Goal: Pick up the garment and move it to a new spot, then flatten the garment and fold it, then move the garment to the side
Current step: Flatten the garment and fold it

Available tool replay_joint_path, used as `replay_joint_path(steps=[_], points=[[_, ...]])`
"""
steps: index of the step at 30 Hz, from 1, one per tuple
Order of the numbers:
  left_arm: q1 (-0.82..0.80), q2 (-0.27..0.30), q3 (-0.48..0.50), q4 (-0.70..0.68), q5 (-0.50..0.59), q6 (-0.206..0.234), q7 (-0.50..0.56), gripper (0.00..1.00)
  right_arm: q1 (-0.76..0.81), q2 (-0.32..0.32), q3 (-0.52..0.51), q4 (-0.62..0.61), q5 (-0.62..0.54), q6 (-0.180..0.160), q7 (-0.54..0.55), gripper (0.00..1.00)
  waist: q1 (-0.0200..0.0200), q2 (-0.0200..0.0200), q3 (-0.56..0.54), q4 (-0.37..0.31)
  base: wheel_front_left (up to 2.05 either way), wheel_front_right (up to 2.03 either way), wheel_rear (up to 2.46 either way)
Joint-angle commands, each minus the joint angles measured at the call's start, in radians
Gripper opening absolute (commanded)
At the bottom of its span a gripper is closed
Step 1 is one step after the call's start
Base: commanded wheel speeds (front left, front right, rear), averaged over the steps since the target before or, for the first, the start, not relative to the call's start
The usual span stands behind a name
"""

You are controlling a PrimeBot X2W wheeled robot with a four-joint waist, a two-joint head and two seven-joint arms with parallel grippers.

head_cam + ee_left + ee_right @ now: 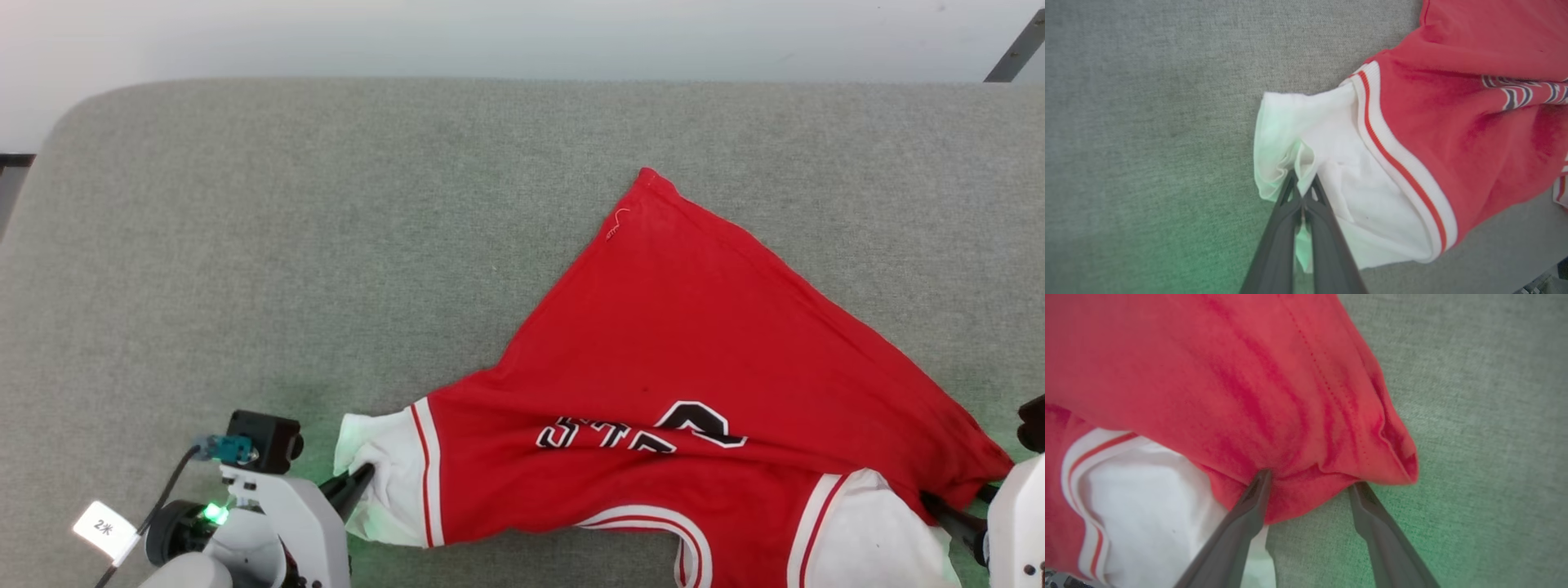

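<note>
The garment (678, 343) is a red jersey lying partly folded on the grey surface, with black lettering showing near its lower middle and white sleeves at both lower corners. My left gripper (359, 478) is shut on the edge of the left white sleeve (1331, 155), the cloth pinched between its fingertips (1302, 179). My right gripper (1309, 482) stands open at the jersey's right corner, its two fingers (1249, 514) apart with a bunched fold of red hem (1331, 469) between the tips. The right white sleeve (1147, 506) lies just left of that gripper.
The grey fabric surface (286, 245) spreads wide to the left and behind the jersey. Its rounded far edge (490, 82) meets a pale wall. A small white tag (102, 527) hangs by my left arm.
</note>
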Motion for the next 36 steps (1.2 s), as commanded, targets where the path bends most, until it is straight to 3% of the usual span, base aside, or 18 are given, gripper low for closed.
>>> replay_joint_path(steps=[1, 9, 17, 25, 36], points=[[0.014, 0.003, 0.001, -0.005, -0.007, 0.006, 0.0, 0.0, 0.049, 0.009, -0.003, -0.013, -0.003, -0.003, 0.027, 1.0, 0.0, 0.0, -0.004, -0.001, 0.0, 0.0, 0.0], [0.018, -0.004, -0.005, -0.019, -0.004, 0.012, -0.006, 0.0, 0.019, 0.005, -0.1, -0.296, -0.025, -0.002, 0.067, 1.0, 0.0, 0.0, -0.008, 0.017, 0.0, 0.0, 0.0], [-0.024, -0.04, -0.035, -0.012, 0.016, -0.009, 0.005, 0.0, -0.123, 0.016, -0.081, -0.365, -0.084, -0.002, 0.057, 1.0, 0.0, 0.0, 0.006, 0.087, 0.0, 0.0, 0.0], [-0.095, -0.108, -0.078, 0.023, 0.042, -0.054, 0.003, 0.0, -0.444, 0.011, 0.09, -0.13, -0.136, -0.002, -0.063, 1.0, 0.0, 0.0, 0.049, 0.194, 0.0, 0.0, 0.0], [-0.18, -0.212, -0.131, 0.121, 0.063, -0.124, -0.016, 0.0, -0.805, -0.008, 0.45, 0.319, -0.052, -0.002, -0.058, 1.0, 0.0, 0.0, 0.117, 0.316, 0.0, 0.0, 0.0]])
